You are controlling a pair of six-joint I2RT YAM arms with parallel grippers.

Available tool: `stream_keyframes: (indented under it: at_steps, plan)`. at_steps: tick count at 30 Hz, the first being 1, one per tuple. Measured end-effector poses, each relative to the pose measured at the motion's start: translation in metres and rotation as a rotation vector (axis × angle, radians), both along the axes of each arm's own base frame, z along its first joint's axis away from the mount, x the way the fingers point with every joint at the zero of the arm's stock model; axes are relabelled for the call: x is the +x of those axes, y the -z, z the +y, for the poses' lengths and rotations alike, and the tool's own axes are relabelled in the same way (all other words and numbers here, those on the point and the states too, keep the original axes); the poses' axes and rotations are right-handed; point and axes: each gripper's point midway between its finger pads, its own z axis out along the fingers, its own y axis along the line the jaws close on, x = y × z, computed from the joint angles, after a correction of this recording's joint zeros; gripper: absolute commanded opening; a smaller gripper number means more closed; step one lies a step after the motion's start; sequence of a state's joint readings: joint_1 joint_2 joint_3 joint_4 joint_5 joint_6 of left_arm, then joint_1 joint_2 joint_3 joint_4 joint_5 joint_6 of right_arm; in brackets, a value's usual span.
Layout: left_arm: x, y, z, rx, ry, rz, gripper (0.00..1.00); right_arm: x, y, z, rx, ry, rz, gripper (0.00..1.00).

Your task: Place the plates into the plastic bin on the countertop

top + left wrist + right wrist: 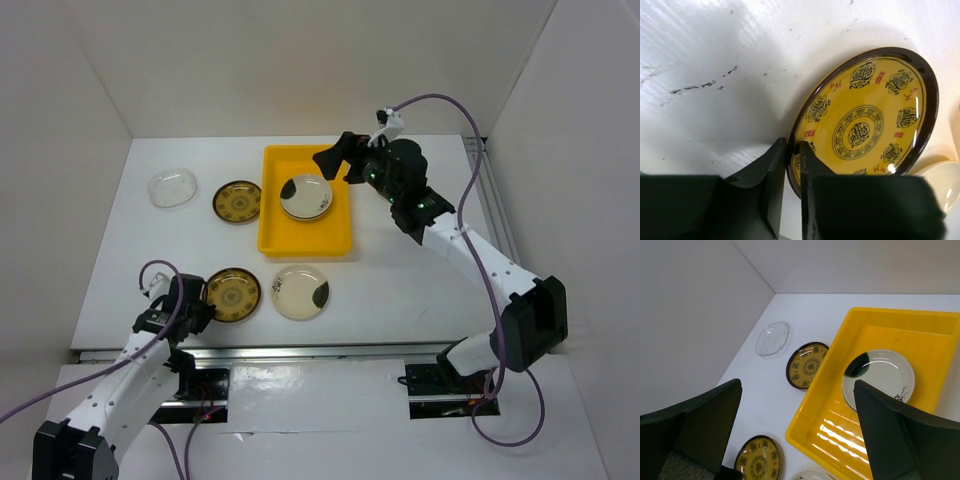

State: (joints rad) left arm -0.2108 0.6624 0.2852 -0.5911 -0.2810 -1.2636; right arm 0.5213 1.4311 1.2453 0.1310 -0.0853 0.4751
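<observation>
Yellow plastic, the bin (305,247) sits mid-countertop (400,290) with two stacked cream plates, the top one black-patched, lying flat inside it. Off the bin's left side lie a gold-brown plate (237,202) and, farther out, a clear plate (173,187). On the bin's near side lie a third cream plate (300,292) and, left of it, the near gold-brown plate (234,294).

The overhead view puts the left gripper (203,316) at that plate's left edge but hides the grip. The left wrist view shows it: the fingers (771,175) stand nearly closed, pinching the plate's dark rim between them.

The right gripper (335,160) hovers over the bin's far right corner. Its wrist view shows its fingers (705,425) spread wide, holding nothing.
</observation>
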Motion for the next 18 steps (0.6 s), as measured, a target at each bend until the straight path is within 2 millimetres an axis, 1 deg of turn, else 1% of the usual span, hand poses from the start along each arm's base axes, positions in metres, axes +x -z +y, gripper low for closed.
stream_keyframes:
  at_steps: [2,3,5,8,12,14,16,18]
  plan:
    - [0.002,-0.001,-0.001,-0.006,-0.006,-0.007,0.13,-0.003,-0.002,-0.003,0.001,0.004,-0.006,1.0]
    - [0.004,-0.003,-0.001,-0.016,-0.016,-0.02,0.05,-0.004,-0.002,-0.004,0.002,0.008,-0.007,1.0]
    - [0.011,-0.009,-0.004,-0.035,-0.023,-0.061,0.0,-0.003,0.002,-0.007,-0.002,0.017,0.0,1.0]
    - [0.012,-0.014,-0.004,-0.05,-0.036,-0.091,0.0,-0.002,0.009,-0.012,-0.007,0.03,0.016,1.0]
    - [0.006,-0.023,-0.003,-0.059,-0.04,-0.117,0.0,0.003,0.017,-0.022,-0.021,0.074,0.042,1.0]
    - [0.002,-0.036,-0.001,-0.056,-0.041,-0.137,0.0,0.002,0.023,-0.029,-0.038,0.106,0.067,1.0]
    - [0.002,-0.058,0.001,-0.057,-0.042,-0.188,0.0,0.0,0.03,-0.037,-0.058,0.141,0.092,1.0]
    - [0.005,-0.081,0.0,-0.073,-0.041,-0.258,0.0,-0.007,0.044,-0.047,-0.081,0.17,0.122,1.0]
